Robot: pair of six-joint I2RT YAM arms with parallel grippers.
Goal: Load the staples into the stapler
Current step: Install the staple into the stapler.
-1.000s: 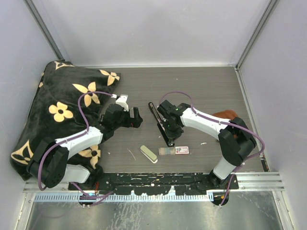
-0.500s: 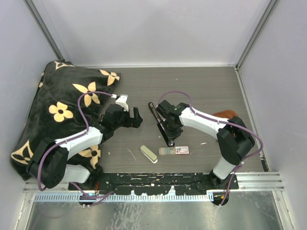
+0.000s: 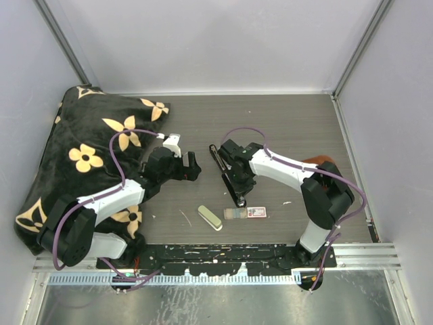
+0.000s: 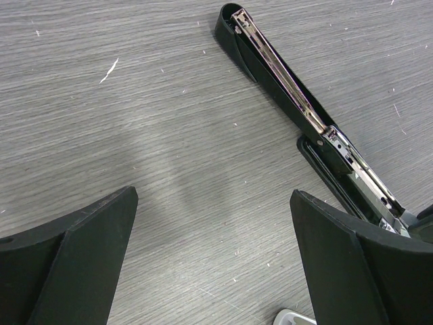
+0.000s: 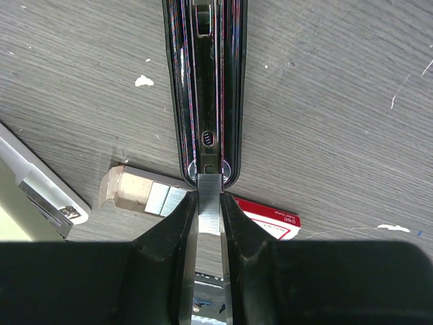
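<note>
The setting is a robotics lab test cell, not a home or an office. Plain pale panel walls (image 3: 203, 47) close in three sides and meet at bare aluminium corner posts (image 3: 64, 40). The left arm (image 3: 111, 198) and the right arm (image 3: 284, 168) are bolted to a metal rail (image 3: 365, 254) at the near edge of a dark wood-grain surface (image 3: 291, 122). Purple cables (image 3: 116, 159) loop along both arms. A stapler (image 3: 216, 157) and a flowered black blanket (image 3: 81, 149) lie on the surface, ordinary items inside a bare enclosure.

Overhead plus two close wrist views, common stapler (image 4: 277, 74)
</note>
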